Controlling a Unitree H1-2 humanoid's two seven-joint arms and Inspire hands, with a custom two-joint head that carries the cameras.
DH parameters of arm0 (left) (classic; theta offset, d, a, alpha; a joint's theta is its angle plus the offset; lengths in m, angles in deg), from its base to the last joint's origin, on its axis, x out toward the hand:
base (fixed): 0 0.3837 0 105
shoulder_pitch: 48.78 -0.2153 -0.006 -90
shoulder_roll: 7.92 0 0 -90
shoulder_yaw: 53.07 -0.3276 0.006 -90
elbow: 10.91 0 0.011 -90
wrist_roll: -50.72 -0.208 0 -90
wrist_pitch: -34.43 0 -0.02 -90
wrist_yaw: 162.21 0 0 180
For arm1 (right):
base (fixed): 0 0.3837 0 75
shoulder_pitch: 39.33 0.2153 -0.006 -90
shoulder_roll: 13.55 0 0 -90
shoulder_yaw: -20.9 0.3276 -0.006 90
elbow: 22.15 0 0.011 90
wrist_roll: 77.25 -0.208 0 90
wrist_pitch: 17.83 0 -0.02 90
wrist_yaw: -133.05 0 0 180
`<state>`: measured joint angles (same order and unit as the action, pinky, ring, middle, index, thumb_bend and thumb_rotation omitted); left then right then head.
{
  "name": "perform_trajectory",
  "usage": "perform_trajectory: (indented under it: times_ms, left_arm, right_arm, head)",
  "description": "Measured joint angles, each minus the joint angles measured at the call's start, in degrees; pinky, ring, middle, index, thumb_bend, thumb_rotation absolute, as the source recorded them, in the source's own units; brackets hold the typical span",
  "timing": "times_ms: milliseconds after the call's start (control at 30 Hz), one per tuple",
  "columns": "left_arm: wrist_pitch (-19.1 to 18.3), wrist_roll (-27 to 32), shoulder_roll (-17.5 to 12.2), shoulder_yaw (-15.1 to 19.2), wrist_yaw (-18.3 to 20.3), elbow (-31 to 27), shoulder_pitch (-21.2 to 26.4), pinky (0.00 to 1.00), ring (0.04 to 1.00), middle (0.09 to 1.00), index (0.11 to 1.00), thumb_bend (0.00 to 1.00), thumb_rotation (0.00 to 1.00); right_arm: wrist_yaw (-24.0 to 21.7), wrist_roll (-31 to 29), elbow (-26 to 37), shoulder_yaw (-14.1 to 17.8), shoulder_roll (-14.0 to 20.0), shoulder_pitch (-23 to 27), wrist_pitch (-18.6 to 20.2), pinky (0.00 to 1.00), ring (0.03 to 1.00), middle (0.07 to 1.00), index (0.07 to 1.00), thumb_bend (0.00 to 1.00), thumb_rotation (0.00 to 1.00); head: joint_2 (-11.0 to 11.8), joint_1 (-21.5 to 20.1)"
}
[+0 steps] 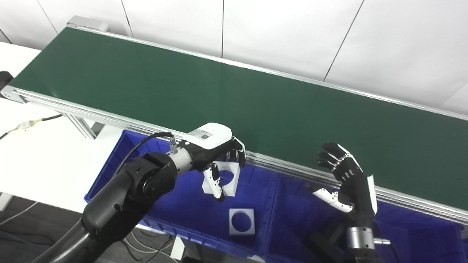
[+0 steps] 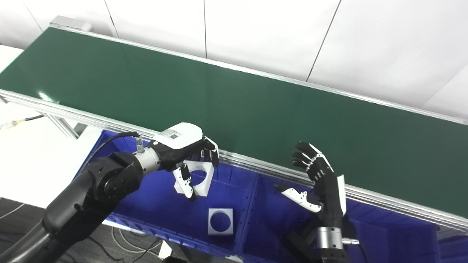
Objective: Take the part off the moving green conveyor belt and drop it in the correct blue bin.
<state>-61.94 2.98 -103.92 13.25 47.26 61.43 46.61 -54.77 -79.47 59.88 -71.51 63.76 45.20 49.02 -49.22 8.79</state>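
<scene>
My left hand [image 1: 214, 153] is shut on a white square part with a round hole [image 1: 227, 179] and holds it above the left blue bin [image 1: 175, 208], just in front of the conveyor's near rail. A second white part with a round hole [image 1: 241, 221] lies flat on that bin's floor. My right hand [image 1: 345, 179] is open and empty, fingers up, over the middle blue bin [image 1: 292, 223]. The green conveyor belt [image 1: 234, 98] carries nothing in view.
The belt's aluminium rail [image 1: 292, 168] runs along the bins' far edge. A third blue bin [image 1: 420, 233] is at the right. A white table [image 1: 33, 160] with a cable [image 1: 25, 125] lies to the left. White wall panels stand behind the belt.
</scene>
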Motion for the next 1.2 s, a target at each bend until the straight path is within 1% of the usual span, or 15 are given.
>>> perform_trajectory:
  times_ms: [100, 133, 333, 400, 500, 667, 767, 800, 833, 867, 900, 933, 1000, 1067, 1200]
  left_arm:
    - [2.4, -1.0, 0.0, -0.2, -3.1, 1.7, -0.3, 0.36, 0.385, 0.486, 0.552, 0.49, 0.00]
    - [3.8, -1.1, 0.0, -0.2, -5.0, 2.7, -0.4, 0.36, 0.385, 0.489, 0.551, 0.49, 0.00]
    - [8.6, -2.4, 0.8, 0.0, -14.5, 8.3, -1.5, 0.38, 0.385, 0.495, 0.551, 0.49, 0.00]
    - [9.8, -3.0, 1.2, 0.0, -16.7, 9.9, -1.6, 0.38, 0.388, 0.497, 0.549, 0.49, 0.00]
    - [10.1, -3.1, 1.5, 0.0, -17.4, 10.3, -1.6, 0.37, 0.388, 0.501, 0.549, 0.49, 0.00]
    - [10.1, -3.4, 1.4, -0.1, -16.5, 10.3, -1.6, 0.37, 0.395, 0.503, 0.548, 0.50, 0.00]
    - [9.2, -3.2, 1.4, -0.1, -13.1, 10.1, -1.6, 0.34, 0.388, 0.495, 0.553, 0.50, 0.00]
    - [8.4, -2.8, 1.4, -0.1, -11.4, 9.9, -1.6, 0.35, 0.421, 0.479, 0.534, 0.51, 0.00]
    - [7.7, -2.7, 1.4, -0.1, -9.8, 9.7, -1.6, 0.35, 0.433, 0.474, 0.527, 0.52, 0.00]
    - [7.0, -2.5, 1.4, -0.1, -8.4, 9.2, -1.6, 0.37, 0.461, 0.529, 0.564, 0.75, 0.06]
    - [6.5, -2.3, 1.3, -0.1, -7.0, 8.5, -1.6, 0.39, 0.487, 0.568, 0.590, 0.90, 0.11]
    - [6.2, -2.2, 1.3, -0.1, -6.2, 8.0, -1.6, 0.40, 0.495, 0.581, 0.598, 0.95, 0.13]
    - [5.7, -2.2, 1.3, -0.1, -4.9, 7.8, -1.5, 0.42, 0.524, 0.617, 0.616, 0.99, 0.21]
    - [5.4, -2.2, 1.1, -0.2, -3.6, 7.4, -1.5, 0.43, 0.539, 0.631, 0.626, 1.00, 0.25]
    - [5.3, -2.1, 0.9, -0.2, -1.9, 6.6, -1.2, 0.44, 0.558, 0.646, 0.637, 1.00, 0.29]
  right_arm:
    - [0.1, 0.1, 0.0, 0.0, 0.0, 0.0, 0.0, 0.68, 0.742, 0.792, 0.772, 0.80, 0.24]
    - [0.1, 0.1, 0.0, 0.0, 0.0, 0.0, 0.0, 0.68, 0.740, 0.792, 0.772, 0.80, 0.24]
    - [0.7, 0.6, 0.0, -0.1, 0.0, -0.3, 0.0, 0.67, 0.736, 0.787, 0.771, 0.80, 0.24]
    - [0.8, 0.6, 0.0, -0.2, 0.0, -0.3, 0.0, 0.67, 0.735, 0.786, 0.770, 0.81, 0.24]
    - [0.9, 0.6, 0.0, -0.3, 0.0, -0.3, 0.0, 0.67, 0.735, 0.787, 0.769, 0.81, 0.24]
    - [1.0, 0.5, 0.0, -0.4, -0.1, -0.3, 0.0, 0.68, 0.739, 0.788, 0.769, 0.81, 0.24]
    - [1.1, 0.6, -0.1, -0.4, -0.1, -0.4, 0.0, 0.68, 0.738, 0.788, 0.768, 0.81, 0.25]
    - [1.2, 0.8, -0.1, -0.4, -0.1, -0.4, 0.0, 0.68, 0.738, 0.790, 0.768, 0.81, 0.25]
    - [1.2, 0.9, -0.1, -0.4, 0.0, -0.4, 0.0, 0.68, 0.738, 0.791, 0.768, 0.81, 0.25]
    - [1.3, 1.0, -0.1, -0.4, 0.0, -0.4, 0.0, 0.68, 0.737, 0.789, 0.768, 0.81, 0.25]
    - [1.2, 1.0, -0.1, -0.4, 0.0, -0.4, 0.0, 0.68, 0.738, 0.789, 0.767, 0.81, 0.24]
    - [1.2, 0.9, -0.1, -0.4, -0.1, -0.4, 0.0, 0.68, 0.739, 0.789, 0.767, 0.81, 0.24]
    - [1.2, 0.9, -0.1, -0.4, -0.1, -0.4, 0.0, 0.68, 0.737, 0.787, 0.768, 0.81, 0.25]
    - [1.3, 0.9, -0.1, -0.4, -0.1, -0.4, 0.0, 0.67, 0.735, 0.785, 0.767, 0.81, 0.25]
    - [1.4, 1.0, -0.1, -0.4, -0.1, -0.4, 0.0, 0.68, 0.738, 0.787, 0.768, 0.81, 0.25]
  head:
    - [0.0, 0.0]
    - [0.5, -0.1]
    - [0.8, -0.3]
    - [0.8, -0.4]
    - [1.1, -0.4]
    - [1.1, -0.5]
    - [1.1, -0.6]
    - [1.1, -0.6]
    - [1.1, -0.6]
    - [1.1, -0.6]
    - [1.2, -0.6]
    - [1.2, -0.6]
    - [1.2, -0.7]
    - [1.3, -0.6]
    - [1.3, -0.7]
